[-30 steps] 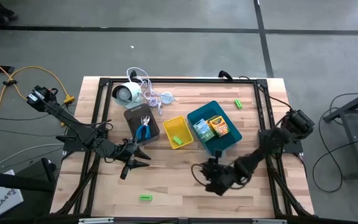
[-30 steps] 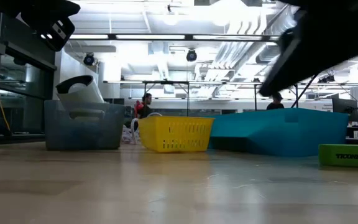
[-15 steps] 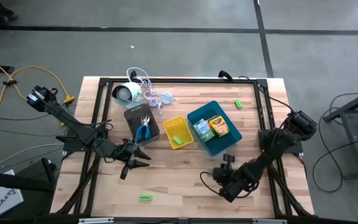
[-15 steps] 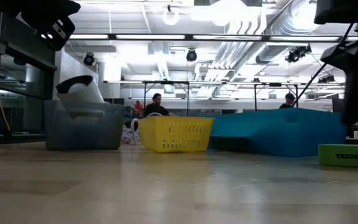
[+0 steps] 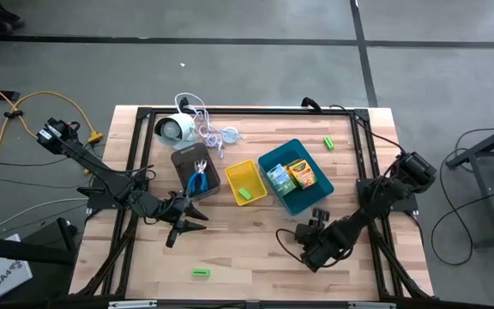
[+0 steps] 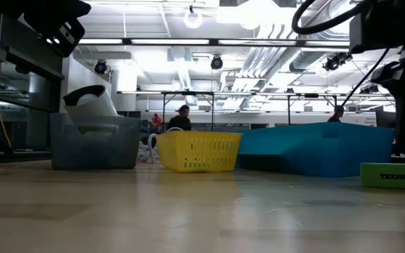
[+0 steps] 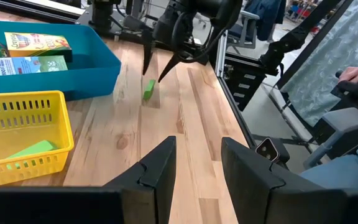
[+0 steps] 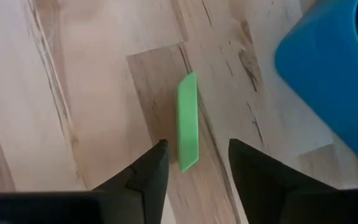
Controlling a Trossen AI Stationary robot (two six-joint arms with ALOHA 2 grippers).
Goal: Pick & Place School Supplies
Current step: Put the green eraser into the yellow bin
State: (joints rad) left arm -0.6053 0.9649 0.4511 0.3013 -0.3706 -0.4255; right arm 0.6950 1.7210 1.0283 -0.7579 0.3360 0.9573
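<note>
Movement on my right side: the right end effector [image 5: 317,216] has swung toward the table's right edge and turned toward the blue tray [image 5: 274,162], and its fingers have spread wider over the last moment. I read that as lining up a fresh pick, not a carry, since nothing sits between the fingers. In the right wrist view a green block [image 8: 188,122] stands on its narrow edge on the wood in line with the open gap, just ahead of the fingertips and not touching them, with the blue tray's corner close beside it. The left wrist view shows the same block [image 7: 148,89] directly below the right arm's pointed fingers. My left end effector [image 5: 197,212] hangs partly open and empty just in front of the grey tray [image 5: 183,159], unchanged. The yellow tray [image 5: 232,167] already holds one block, and others lie loose near the front edge [image 5: 200,273] and the far right [image 5: 328,142].
</note>
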